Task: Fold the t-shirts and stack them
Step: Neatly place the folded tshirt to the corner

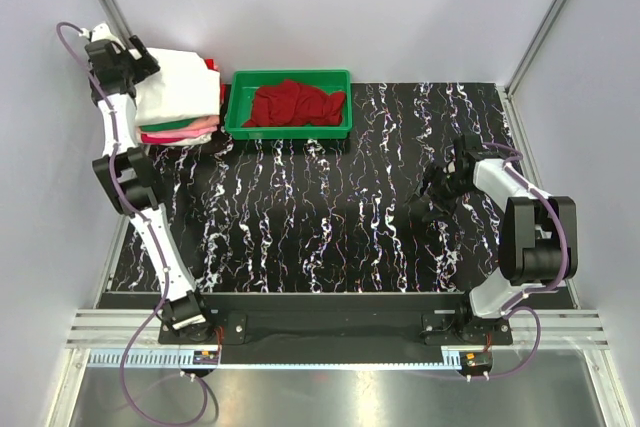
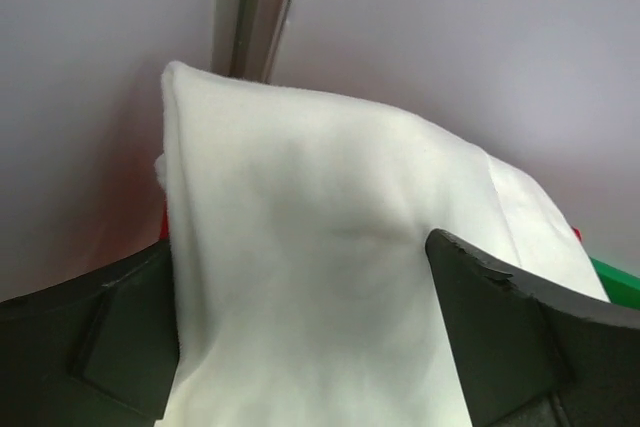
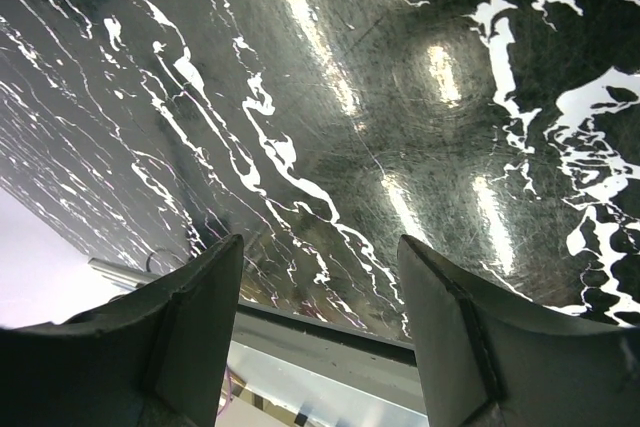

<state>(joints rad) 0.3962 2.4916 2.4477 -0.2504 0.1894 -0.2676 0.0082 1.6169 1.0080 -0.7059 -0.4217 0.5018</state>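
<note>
A stack of folded t-shirts stands at the back left corner, with a white t-shirt on top and green, pink and red layers under it. My left gripper is at the stack's left edge; in the left wrist view it is open, with the white t-shirt lying between its wide-apart fingers. A crumpled red t-shirt lies in the green tray. My right gripper is open and empty, low over the table at the right; in the right wrist view it holds nothing.
The black marbled table runs between the arms. The green tray stands at the back, right of the stack, and its corner shows in the left wrist view. White walls and a metal post stand close behind the stack.
</note>
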